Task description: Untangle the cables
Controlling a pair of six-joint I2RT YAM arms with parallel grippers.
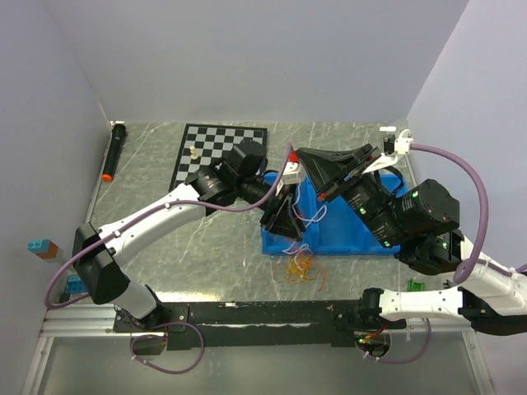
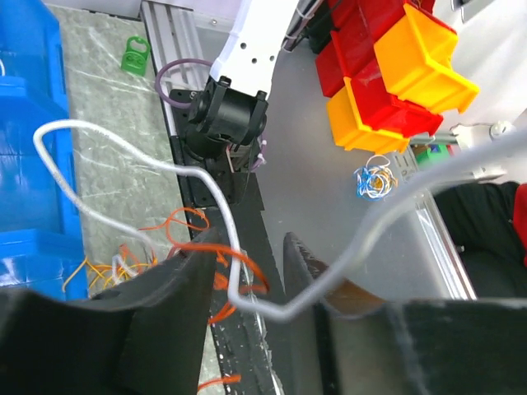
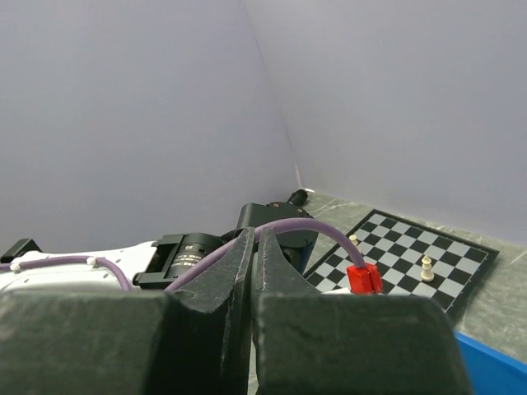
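Marbled table (image 1: pixel 206 247), white cable (image 2: pixel 99 156) inside left pincer (image 2: pixel 251 276)

Nothing written, numbered or branded could be read from where I stood. The black-and-white chequered chessboard (image 1: pixel 216 148) showed only its squares and a few pale chess pieces. The blue plastic tray (image 1: pixel 346 237), the stacked red and yellow plastic bins (image 2: pixel 395 74) and the small green plastic tag (image 2: pixel 134 56) carried no legible marks.

Left arm (image 1: pixel 156 216) stretches out from its base, elbow bent, wrist tipped down. The left claw (image 2: pixel 251 247) hangs over the near-left corner of the blue tray (image 1: pixel 346 240), jaws parted. Right arm (image 1: pixel 428 210) folds back over the tray's right side, with the right claw (image 3: pixel 251 239) raised above the far edge, fingers pressed tight together.
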